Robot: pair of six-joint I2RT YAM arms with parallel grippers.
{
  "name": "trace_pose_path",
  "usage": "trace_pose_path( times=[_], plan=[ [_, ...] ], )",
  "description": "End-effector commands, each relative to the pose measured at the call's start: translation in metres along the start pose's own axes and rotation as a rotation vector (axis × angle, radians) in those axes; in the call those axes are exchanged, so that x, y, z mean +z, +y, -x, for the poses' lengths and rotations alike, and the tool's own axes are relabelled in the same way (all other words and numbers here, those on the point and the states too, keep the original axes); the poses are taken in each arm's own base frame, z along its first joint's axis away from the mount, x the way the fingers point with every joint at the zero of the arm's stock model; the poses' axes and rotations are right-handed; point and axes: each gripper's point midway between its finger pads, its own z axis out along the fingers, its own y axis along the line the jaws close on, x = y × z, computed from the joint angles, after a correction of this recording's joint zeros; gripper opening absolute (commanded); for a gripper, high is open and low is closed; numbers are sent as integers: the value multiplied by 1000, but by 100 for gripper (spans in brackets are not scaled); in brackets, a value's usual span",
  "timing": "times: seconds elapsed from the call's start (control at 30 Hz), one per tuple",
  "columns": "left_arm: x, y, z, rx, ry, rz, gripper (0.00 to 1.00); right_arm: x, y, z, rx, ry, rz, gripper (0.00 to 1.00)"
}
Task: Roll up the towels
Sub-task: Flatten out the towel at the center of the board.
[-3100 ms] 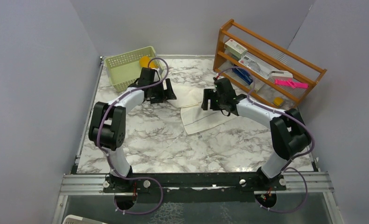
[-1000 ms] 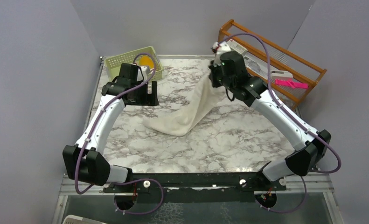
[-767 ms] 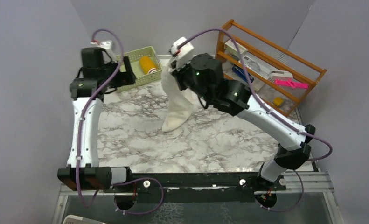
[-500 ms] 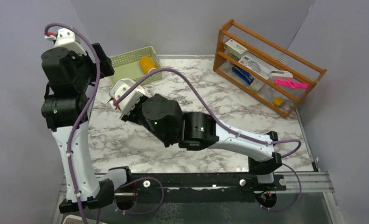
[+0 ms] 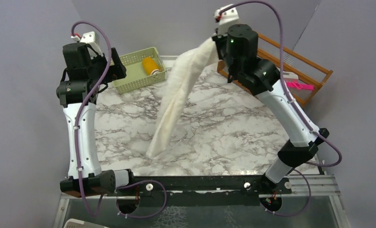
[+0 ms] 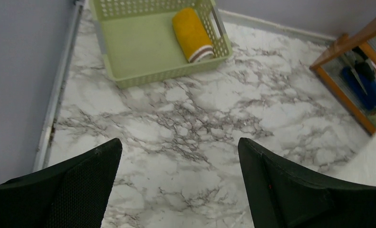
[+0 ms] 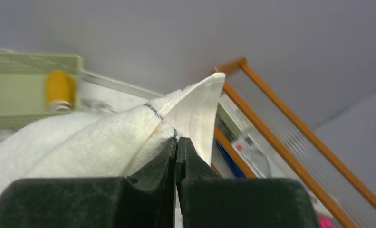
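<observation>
The right gripper [image 7: 177, 147] pinches a corner of the cream towel [image 5: 176, 95] high up, right of the green basket [image 5: 133, 80]. The towel hangs down below the jaws. The yellow towel [image 6: 191, 27] lies rolled in the basket. The left gripper [image 6: 178, 142] gapes wide near the basket.

Table [image 5: 233, 137]: white marble with grey veining; it fills most of my overhead view.
Basket [image 5: 133, 80]: pale green plastic with perforated walls. I read it at 11 o'clock on the table, near the back-left corner.
Rack [image 5: 295, 54]: orange-brown wood with slatted rails, angled along the table edge at 2 o'clock.
Pink item [image 5: 302, 86]: bright pink, lying on the rack toward its right end; I can't make out what it is.
Blue item [image 6: 364, 88]: on a lower rack shelf in my left wrist view.
Mounting rail [image 5: 200, 181]: a dark bar across the near edge at 6 o'clock.
Walls [image 5: 29, 95]: plain grey-lilac panels on three sides.
</observation>
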Motion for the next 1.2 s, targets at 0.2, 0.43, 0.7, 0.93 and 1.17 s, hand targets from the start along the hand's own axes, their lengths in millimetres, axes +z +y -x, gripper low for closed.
trace_pose_path(
  times=[0.2, 0.43, 0.7, 0.93, 1.17],
  plan=[
    [42, -21, -72, 4, 234, -217, 91, 24, -24, -317, 184, 751, 134, 1],
    [47, -115, -145, 131, 345, -448, 87, 25, -13, -332, 189, 777, 175, 1],
    [33, -188, -260, 223, 468, -488, 83, 20, -19, -348, 188, 810, 131, 1],
    [3, -149, -323, 48, 587, -405, 81, 10, -18, -357, 227, 819, 138, 1],
    [4, -158, -363, -97, 614, -480, 81, 10, -10, -358, 249, 816, 176, 1]
  ],
)
